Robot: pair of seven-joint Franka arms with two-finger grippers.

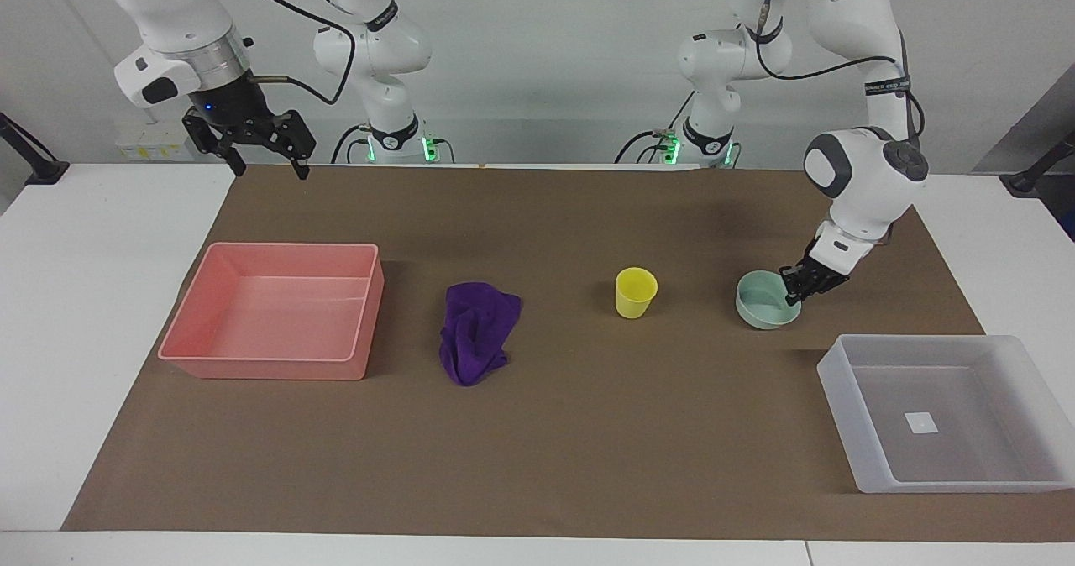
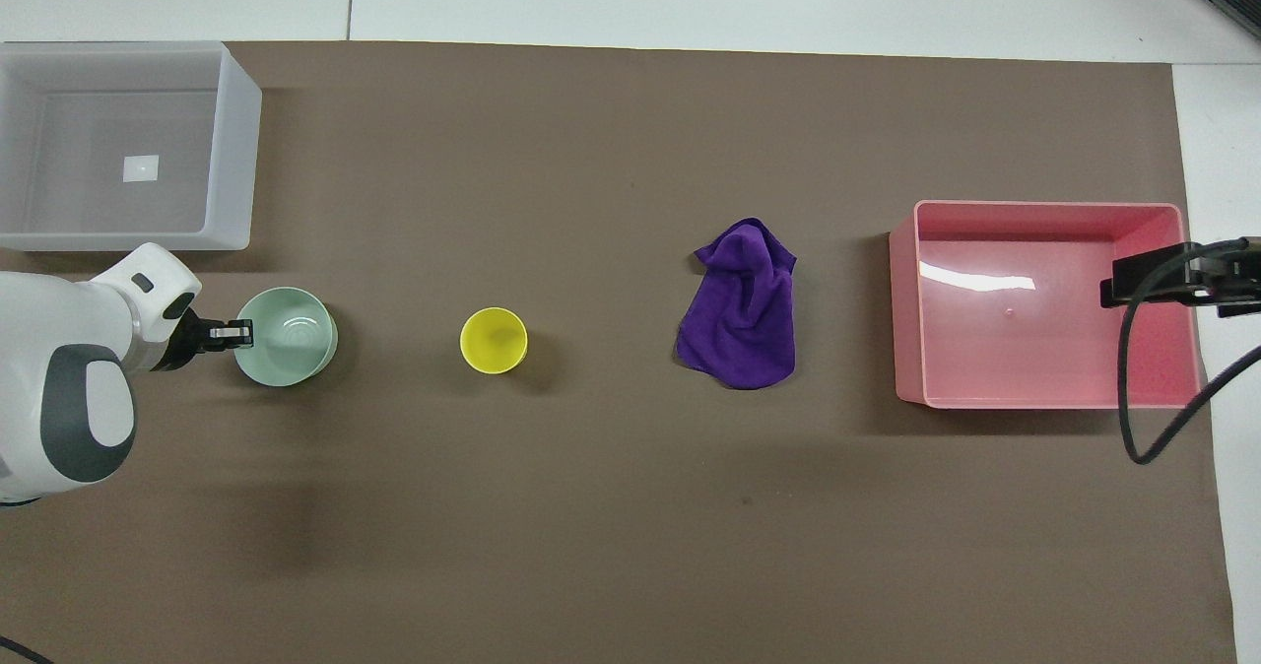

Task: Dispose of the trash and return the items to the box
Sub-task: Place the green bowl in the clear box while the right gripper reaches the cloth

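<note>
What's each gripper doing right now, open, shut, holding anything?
Left gripper: shut on the mint bowl rim, bowl on the mat.
Right gripper: open, empty, waiting above the table edge near the pink tray.

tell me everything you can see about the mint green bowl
The bowl is small, round and shallow, pale mint green, smooth and plastic-looking, with faint rings on its floor. It stands upright and empty on the brown mat, toward the left arm's end of the table, beside the yellow cup and nearer to the robots than the translucent box. The left gripper is shut on its rim on the side away from the cup.
</note>
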